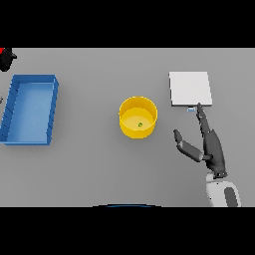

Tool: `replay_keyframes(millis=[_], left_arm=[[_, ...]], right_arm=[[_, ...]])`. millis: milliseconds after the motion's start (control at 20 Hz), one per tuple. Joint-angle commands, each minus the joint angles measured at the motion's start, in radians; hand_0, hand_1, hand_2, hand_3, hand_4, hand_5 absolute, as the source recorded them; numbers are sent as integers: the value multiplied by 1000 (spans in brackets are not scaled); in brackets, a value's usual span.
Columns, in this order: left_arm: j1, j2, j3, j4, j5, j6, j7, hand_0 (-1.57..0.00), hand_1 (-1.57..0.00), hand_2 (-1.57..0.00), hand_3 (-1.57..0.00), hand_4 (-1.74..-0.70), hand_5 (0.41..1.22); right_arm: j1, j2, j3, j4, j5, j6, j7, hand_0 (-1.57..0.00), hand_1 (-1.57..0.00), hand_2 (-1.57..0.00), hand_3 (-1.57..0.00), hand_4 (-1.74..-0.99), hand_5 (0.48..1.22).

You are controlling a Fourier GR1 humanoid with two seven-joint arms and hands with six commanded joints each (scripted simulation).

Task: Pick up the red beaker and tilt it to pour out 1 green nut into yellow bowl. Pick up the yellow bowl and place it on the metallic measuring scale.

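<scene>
At the centre of the head view stood the yellow bowl (138, 117), upright on the grey desk (94, 164), with one green nut (140, 124) lying on its floor. So the pour looked done, and the step in hand was judged to be putting the red beaker down in the blue tray with the left hand, before lifting the bowl across to the metallic measuring scale (190, 88), the pale square pad at upper right of the frame. The right hand (209, 144) sat at lower right, released, its fingers straight and pointing up toward the scale's near edge, thumb spread toward the bowl; it held nothing and was well apart from the bowl. To do the lift well, the hand would probably need to swing left, come at the bowl's right wall and close on the rim while keeping it level, so the nut stays in. Bare desk lay between bowl and scale, leaving open room for a short carry up and right; the scale's near edge called for some lift. A blue tray (15, 94) lay at far left, well clear. At the upper left corner, a dark shape with a speck of red (5, 57) was cut by the frame edge; I could not tell whether it was the left hand with the red beaker.
</scene>
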Motion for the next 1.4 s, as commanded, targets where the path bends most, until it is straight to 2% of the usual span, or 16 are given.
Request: replay_keyframes(millis=[0,200,350,450,550,600,650,700,750,800,850,950,1100,1350], left_arm=[[42,6,0,-34,14,24,17,-1571,-1571,-1571,-1452,-1741,1221],[174,25,-22,-147,55,101,79,-1571,-1571,-1571,-1474,-1741,1221],[220,24,-35,-173,75,142,73,-1571,-1571,-1571,-1521,-1741,1199],[228,27,-59,-167,86,156,88,-1571,-1571,-1571,-1539,-1741,1117],[224,30,-89,-142,94,161,88,-1571,-1571,-1571,-1551,-1741,967],[216,41,-106,-141,104,145,87,-1571,-1571,-1571,-1555,-1667,908],[217,45,-113,-143,106,130,89,-1571,-1571,-1571,-1503,-1530,865],[219,48,-114,-150,107,113,88,-1564,-1449,-1432,-1362,-1374,830],[234,64,-116,-188,143,49,85,-1457,-1180,-1187,-1129,-1229,803],[248,79,-124,-206,168,11,88,-1166,-944,-959,-903,-1120,778],[252,93,-128,-222,188,-29,87,-932,-755,-767,-722,-1034,758],[246,125,-133,-248,222,-85,88,-596,-483,-490,-462,-916,723],[258,134,-135,-269,260,-110,88,-305,-247,-251,-236,-831,688],[240,119,-120,-250,261,-91,56,-99,-80,-81,-77,-785,674]], right_arm=[[-1,6,5,-1,-4,4,-6,1,1,1,1,-1210,660],[-5,7,11,-8,9,-4,-9,1,1,1,1,-1214,664],[18,5,14,-6,11,0,-34,1,1,1,1,-1216,667],[3,5,10,-4,13,-6,-16,1,1,1,1,-1207,665],[15,5,12,-14,6,0,-24,1,1,1,1,-1205,664],[18,4,13,-19,8,-1,-34,1,1,1,1,-1202,667],[20,10,18,-14,15,-4,-31,1,1,1,1,-1197,664],[22,10,19,-15,15,-4,-30,1,1,1,1,-1192,663],[27,10,17,-14,9,0,-29,1,1,1,1,-1188,663],[30,8,17,-14,12,-3,-37,1,1,1,1,-1187,664],[32,7,16,-20,16,-7,-36,1,1,1,1,-1185,665],[41,13,25,-27,21,-8,-42,1,1,1,1,-1182,667],[35,8,19,-28,16,-6,-20,1,1,1,1,-1189,666],[22,13,35,-25,47,-16,14,1,1,1,1,-1192,660]])
